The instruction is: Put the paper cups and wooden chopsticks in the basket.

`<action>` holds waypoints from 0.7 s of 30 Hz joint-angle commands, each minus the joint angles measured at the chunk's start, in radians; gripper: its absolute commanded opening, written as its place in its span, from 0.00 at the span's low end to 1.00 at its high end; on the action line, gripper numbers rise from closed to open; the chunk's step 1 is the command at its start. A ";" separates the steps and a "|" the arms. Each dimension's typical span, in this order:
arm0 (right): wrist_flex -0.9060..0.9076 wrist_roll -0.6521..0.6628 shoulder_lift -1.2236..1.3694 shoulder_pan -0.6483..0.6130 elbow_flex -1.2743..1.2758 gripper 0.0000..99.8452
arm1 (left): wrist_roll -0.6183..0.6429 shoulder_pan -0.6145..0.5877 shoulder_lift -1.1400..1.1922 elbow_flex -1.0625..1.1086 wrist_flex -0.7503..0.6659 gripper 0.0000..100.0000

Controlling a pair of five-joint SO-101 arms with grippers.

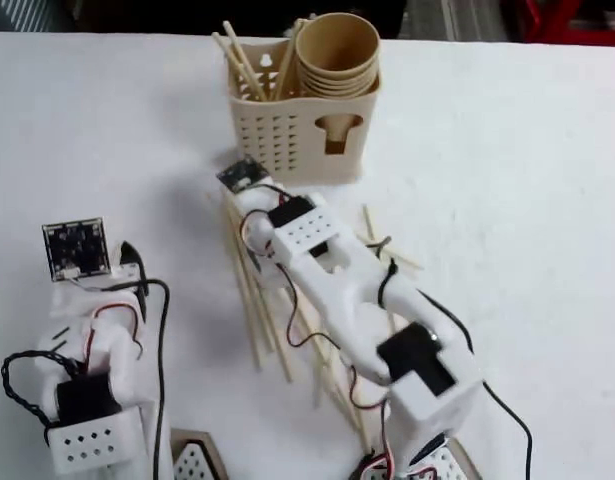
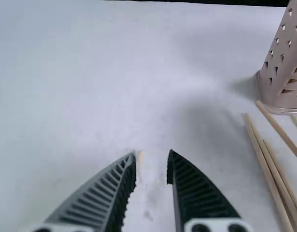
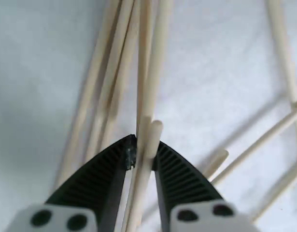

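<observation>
**Right claw (image 3: 143, 145) clamped on chopsticks (image 3: 151, 135) in front of the basket (image 1: 287, 140): watch that hold**

Your left claw (image 2: 152, 162) sits well off from the basket, parted a little and holding nothing, so it won't catch anything you drop. Your right claw has closed on what looks like two chopsticks, though the overlap makes the count unsure. It grips them near one end, so when you lift they will likely droop, swing or slide out. The loose sticks (image 1: 257, 310) lie crossed and touching in front of the basket, and a lift could drag or scatter them. The basket already holds stacked cups (image 1: 337, 50) and upright sticks, so a tilted pair could snag its rim or nudge it over.
</observation>
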 commanded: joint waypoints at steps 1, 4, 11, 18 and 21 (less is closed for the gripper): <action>0.027 0.009 -0.120 0.007 -0.011 0.02 | -0.011 -0.008 -0.013 -0.005 -0.040 0.12; 0.033 0.009 -0.173 0.019 -0.011 0.02 | -0.011 -0.008 -0.013 -0.003 -0.040 0.12; 0.025 0.009 -0.321 0.070 -0.018 0.02 | -0.011 -0.008 -0.013 -0.003 -0.040 0.12; -0.022 0.005 -0.498 0.064 -0.020 0.02 | -0.011 -0.008 -0.013 -0.003 -0.040 0.12; -0.059 0.002 -0.567 0.062 -0.018 0.02 | -0.011 -0.008 -0.013 -0.002 -0.040 0.12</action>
